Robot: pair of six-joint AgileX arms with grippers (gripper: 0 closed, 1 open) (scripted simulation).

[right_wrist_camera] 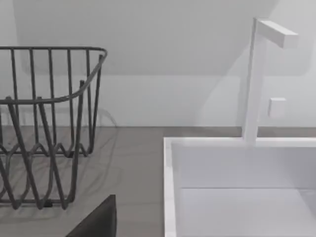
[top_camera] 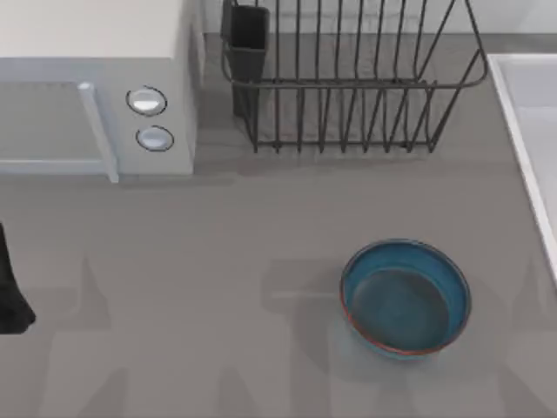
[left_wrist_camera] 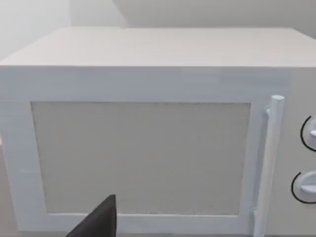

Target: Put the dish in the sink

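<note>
At the table's far left edge, a dark bit of my left arm (top_camera: 10,292) sits parked; I cannot tell how either arm's fingers stand. Off to the right sits the dish (top_camera: 406,298), round and flat on the bare table. Just past it, the sink (top_camera: 522,122) rim runs along the right edge, so my right arm is likely nearer. Behind stands the dish rack (top_camera: 348,78), well apart.

You had even, soft light throughout, with no glare. Faint shadows fell on the table (top_camera: 218,261) left of the dish (top_camera: 406,299) and beneath the dish rack (right_wrist_camera: 44,123), and edges looked slightly soft.
</note>
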